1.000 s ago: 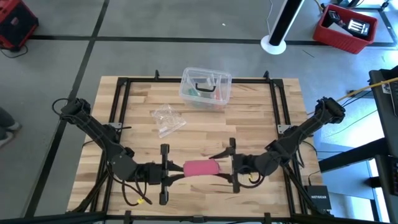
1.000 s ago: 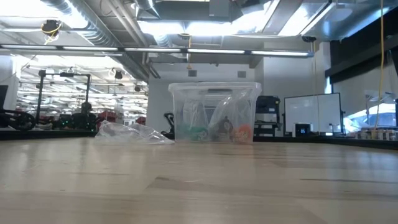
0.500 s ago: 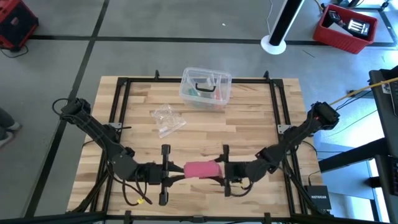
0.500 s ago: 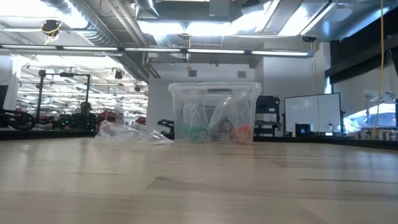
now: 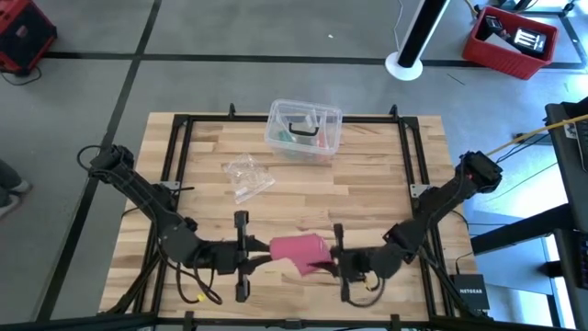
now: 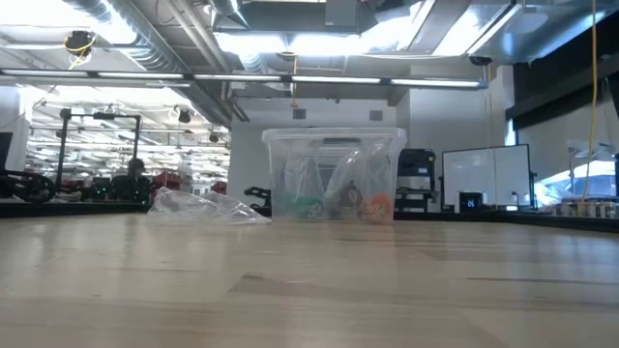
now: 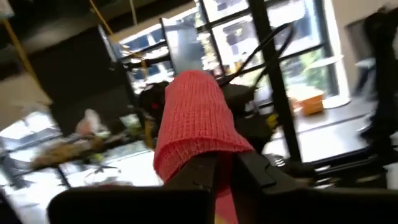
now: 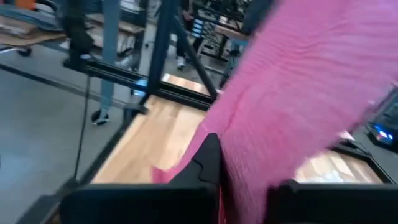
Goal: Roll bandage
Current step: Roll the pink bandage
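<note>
While both arms hold the strip: the pinkish-red soft fabric bandage (image 5: 299, 249) hangs between the two grippers, well on the near side of the clear plastic storage box (image 5: 304, 128), toward the table's front edge.
Left gripper (image 5: 260, 258): pressed together on the bandage's left end; in the left wrist view the fabric (image 7: 198, 124) folds up over the dark fingers (image 7: 202, 177).
Right gripper (image 5: 323, 265): pinched on the bandage's right end, a loose flap drooping beside it; the right wrist view shows pink cloth (image 8: 298, 118) filling the space past the finger (image 8: 208, 163).
Step judged: winding the band into a roll.
Doing it well: one end likely needs to stay anchored while the other turns, with the fabric kept taut and its edges aligned, so that the roll does not cone.
Risk: a slack flap may bunch or slip free.
Clutter: the crumpled clear plastic wrapper (image 5: 248, 176) lies between box and bandage, apart from both.
</note>
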